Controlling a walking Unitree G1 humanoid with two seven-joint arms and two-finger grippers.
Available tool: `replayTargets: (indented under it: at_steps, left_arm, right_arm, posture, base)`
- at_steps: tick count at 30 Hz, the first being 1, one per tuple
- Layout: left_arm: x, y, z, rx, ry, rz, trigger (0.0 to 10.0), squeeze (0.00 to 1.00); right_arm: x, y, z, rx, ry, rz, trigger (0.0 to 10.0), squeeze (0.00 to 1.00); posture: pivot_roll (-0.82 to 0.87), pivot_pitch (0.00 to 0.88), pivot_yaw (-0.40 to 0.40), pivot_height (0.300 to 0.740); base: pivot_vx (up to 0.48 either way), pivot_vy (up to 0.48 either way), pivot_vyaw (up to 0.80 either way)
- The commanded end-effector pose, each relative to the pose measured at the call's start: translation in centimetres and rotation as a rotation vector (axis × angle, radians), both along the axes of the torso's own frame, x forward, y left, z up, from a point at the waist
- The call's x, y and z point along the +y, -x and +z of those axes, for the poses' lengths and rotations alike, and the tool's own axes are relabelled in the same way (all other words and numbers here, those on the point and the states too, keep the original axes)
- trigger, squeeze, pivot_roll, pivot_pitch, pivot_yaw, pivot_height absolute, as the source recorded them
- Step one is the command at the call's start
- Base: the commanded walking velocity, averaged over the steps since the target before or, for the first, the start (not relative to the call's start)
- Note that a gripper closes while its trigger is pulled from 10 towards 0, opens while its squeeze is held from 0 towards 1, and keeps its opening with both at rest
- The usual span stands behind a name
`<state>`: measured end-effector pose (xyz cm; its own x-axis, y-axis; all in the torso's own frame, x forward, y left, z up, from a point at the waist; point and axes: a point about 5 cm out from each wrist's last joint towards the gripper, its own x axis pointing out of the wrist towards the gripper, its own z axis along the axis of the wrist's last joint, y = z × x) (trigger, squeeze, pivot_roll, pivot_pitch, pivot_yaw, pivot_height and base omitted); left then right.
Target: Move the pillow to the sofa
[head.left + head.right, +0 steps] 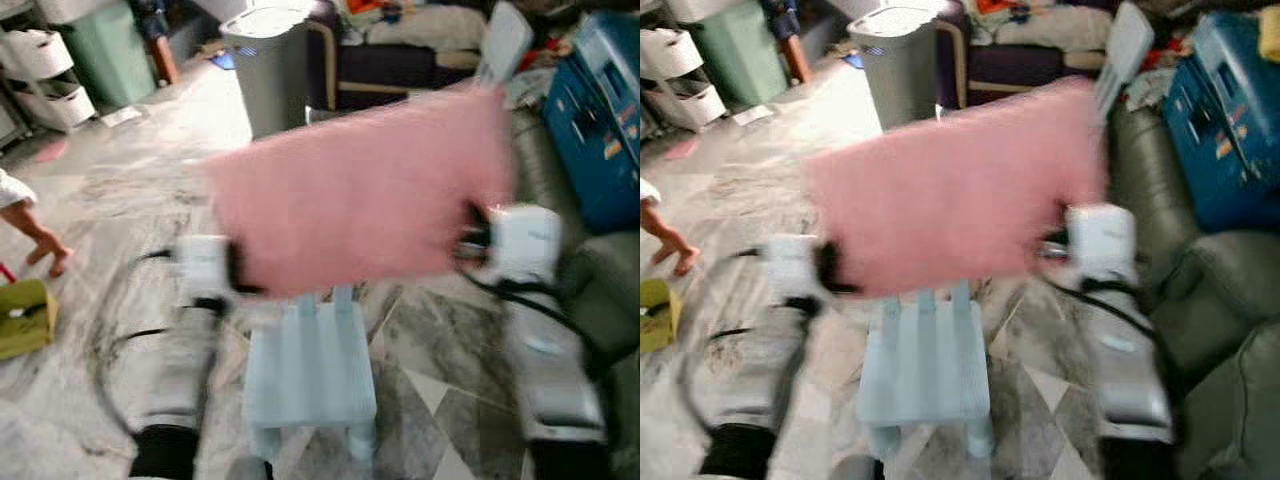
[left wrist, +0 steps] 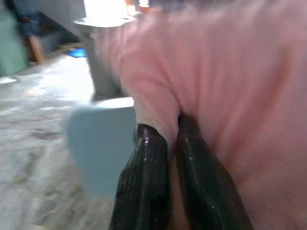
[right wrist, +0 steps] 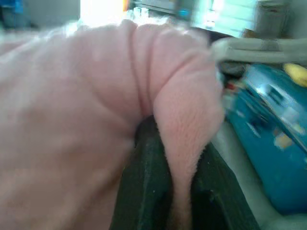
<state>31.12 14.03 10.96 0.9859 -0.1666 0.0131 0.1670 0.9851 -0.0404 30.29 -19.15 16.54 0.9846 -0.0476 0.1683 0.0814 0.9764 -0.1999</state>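
Count for you, operator, motion blur noted. One pink pillow [image 1: 360, 190], centre. Two grippers on it: left gripper [image 2: 172, 132] pinching the 8 o'clock edge, right gripper [image 3: 177, 139] pinching the 4 o'clock edge. One pale blue chair [image 1: 310, 375] at 6 o'clock. One grey bin [image 1: 268, 65] at 12. One blue case [image 1: 600, 115] at 2. One dark green sofa [image 1: 1200, 300] at 3–4. One white drawer stack [image 1: 40, 65] at 10. One person's leg [image 1: 35, 235] at 9.
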Motion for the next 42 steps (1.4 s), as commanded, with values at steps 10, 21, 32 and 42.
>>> replayTargets:
  at_steps: [10, 21, 32, 42]
  left_arm:
    - [2.5, 0.6, -0.5, 0.051, -0.012, 0.101, 10.0, 0.00]
    - [2.2, 0.9, -0.8, 0.070, 0.009, 0.058, 10.0, 0.00]
    - [1.6, 1.8, -1.2, 0.102, 0.052, 0.033, 10.0, 0.00]
    - [1.2, 2.1, -1.5, 0.141, 0.094, 0.032, 10.0, 0.00]
  right_arm:
    - [1.8, -0.4, 1.6, -0.058, -0.009, 0.066, 10.0, 0.00]
    - [1.9, -0.1, 1.6, -0.046, -0.012, 0.067, 10.0, 0.00]
    - [1.8, 0.4, 1.3, -0.015, -0.011, 0.074, 10.0, 0.00]
    - [2.0, 1.0, 1.1, 0.010, -0.016, 0.103, 10.0, 0.00]
  posture:
    - [-0.02, 0.000, 0.043, 0.740]
    - [-0.03, 0.000, 0.042, 0.740]
    - [-0.04, 0.000, 0.031, 0.740]
    - [-0.05, 0.000, 0.026, 0.740]
  base:
    - [0.000, 0.000, 0.00]
    - [0.000, 0.000, 0.00]
    - [0.000, 0.000, 0.00]
    - [0.000, 0.000, 0.00]
